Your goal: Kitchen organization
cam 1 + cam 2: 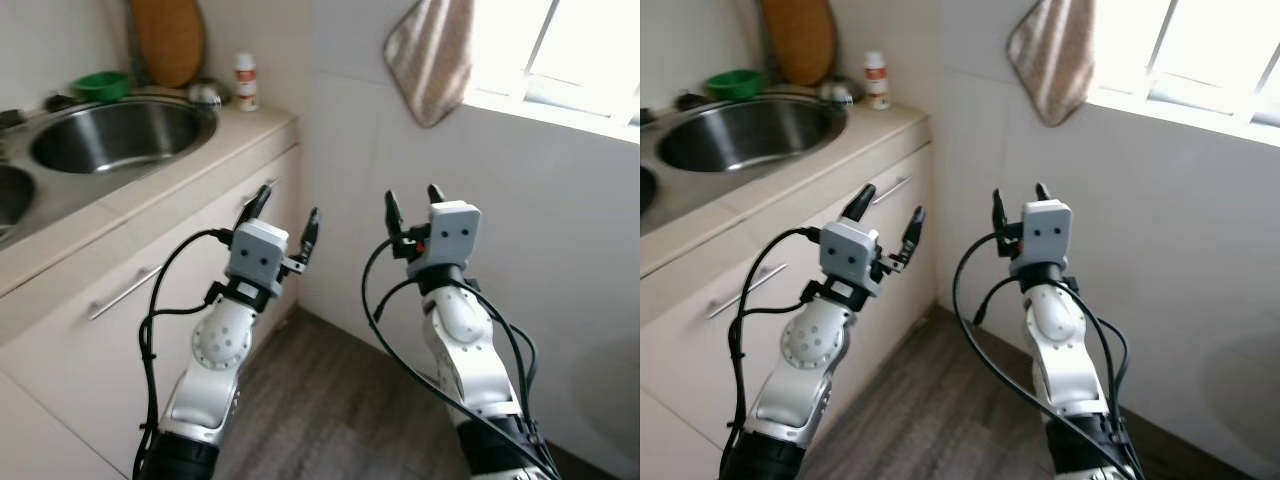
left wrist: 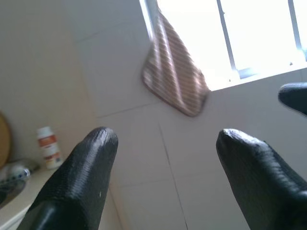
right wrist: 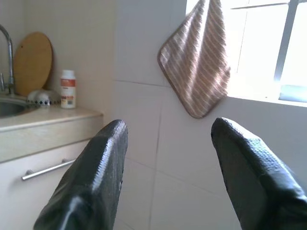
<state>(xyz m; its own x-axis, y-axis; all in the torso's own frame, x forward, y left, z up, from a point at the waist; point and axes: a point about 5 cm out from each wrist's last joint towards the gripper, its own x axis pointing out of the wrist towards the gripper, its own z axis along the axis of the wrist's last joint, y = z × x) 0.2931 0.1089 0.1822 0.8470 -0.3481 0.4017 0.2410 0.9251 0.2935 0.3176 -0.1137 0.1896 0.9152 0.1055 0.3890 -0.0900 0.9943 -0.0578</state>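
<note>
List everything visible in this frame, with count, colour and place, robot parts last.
Sink: two basins, steel, set in the beige countertop.
Bowl: one, green, behind the sink.
Cutting board: one, wooden, leaning against the wall behind the sink.
Bottle: one, white with orange label, at the counter's corner.
Cloth: one, striped beige, hanging by the window.
Cabinet handles: two, metal, on the cabinet fronts.
Left gripper: black fingers, open, raised.
Right gripper: black fingers, open, raised.

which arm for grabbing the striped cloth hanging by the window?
Right, probably. The right gripper is raised, open and empty, nearer below the striped cloth hanging at the window. The left gripper, also open and empty, sits on the counter side, farther from the cloth.
</note>
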